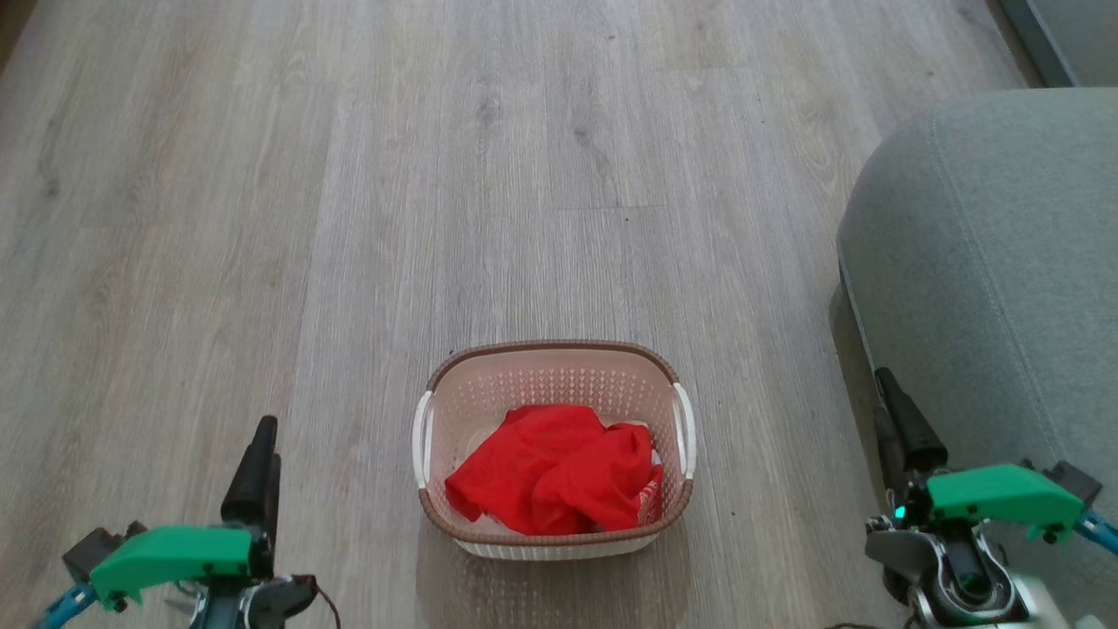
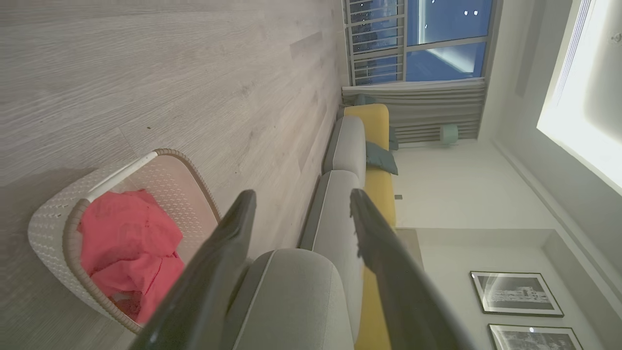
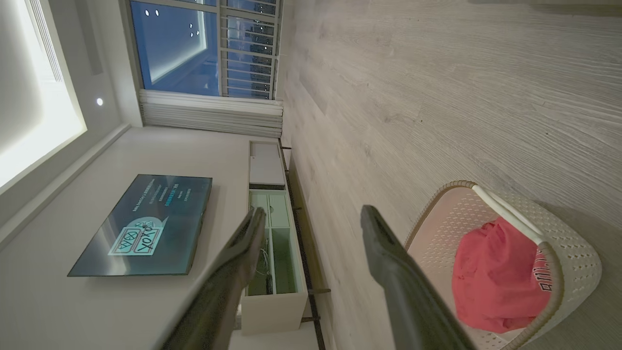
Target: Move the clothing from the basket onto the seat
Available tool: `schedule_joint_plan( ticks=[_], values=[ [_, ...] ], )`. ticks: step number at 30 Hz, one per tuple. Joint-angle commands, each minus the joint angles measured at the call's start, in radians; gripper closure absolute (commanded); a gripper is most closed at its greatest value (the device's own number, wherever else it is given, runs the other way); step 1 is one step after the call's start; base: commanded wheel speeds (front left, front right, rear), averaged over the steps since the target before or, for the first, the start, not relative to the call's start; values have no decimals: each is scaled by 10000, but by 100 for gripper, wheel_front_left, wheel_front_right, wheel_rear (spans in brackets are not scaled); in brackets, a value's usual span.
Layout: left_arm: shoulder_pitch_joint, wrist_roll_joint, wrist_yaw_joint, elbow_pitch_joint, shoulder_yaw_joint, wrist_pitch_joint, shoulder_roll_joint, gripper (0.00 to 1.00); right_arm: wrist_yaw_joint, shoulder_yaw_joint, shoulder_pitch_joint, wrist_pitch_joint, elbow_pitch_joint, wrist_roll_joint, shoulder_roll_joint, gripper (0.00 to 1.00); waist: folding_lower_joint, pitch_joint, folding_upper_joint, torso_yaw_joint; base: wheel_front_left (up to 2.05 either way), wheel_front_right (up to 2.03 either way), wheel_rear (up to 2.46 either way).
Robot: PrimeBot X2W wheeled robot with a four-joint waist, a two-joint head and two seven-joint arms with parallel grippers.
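While fingers point(image 1: 253, 476) flank it, clothing point(image 1: 559, 467) lies seemingly midway

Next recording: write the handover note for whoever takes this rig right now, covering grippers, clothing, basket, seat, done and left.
Left gripper: jaws open, nothing held, left of the basket.
Right gripper: jaws open, nothing held, beside the seat.
Clothing: red heap inside the basket, on the floor between the grippers; seat stands to its right.
Done: nothing yet.
Left: grasp the clothing, lift it out, lay it on the seat.
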Motion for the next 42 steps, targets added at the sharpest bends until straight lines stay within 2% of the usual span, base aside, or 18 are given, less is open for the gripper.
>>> schedule_joint_plan(
  ticks=[1,7,25,42],
  values=[
    [-623,314,-25,-231,74,-107,206,0,2,118,-665,-149,-230,-259,-180,0,0,8,-1,-1,0,0,0],
    [-792,1010,-29,-178,97,-253,233,0,1,226,-904,-297,-116,-886,-211,0,0,32,-1,-8,0,0,0],
    [-1254,4206,-45,-188,291,-781,292,0,1,625,-1601,-828,88,-4062,-275,0,0,108,-1,-29,0,0,0],
    [-1678,6352,-60,-22,469,-1278,328,0,1,882,-2184,-1329,290,-6540,-345,0,0,126,-1,-10,0,0,0]
  ],
)
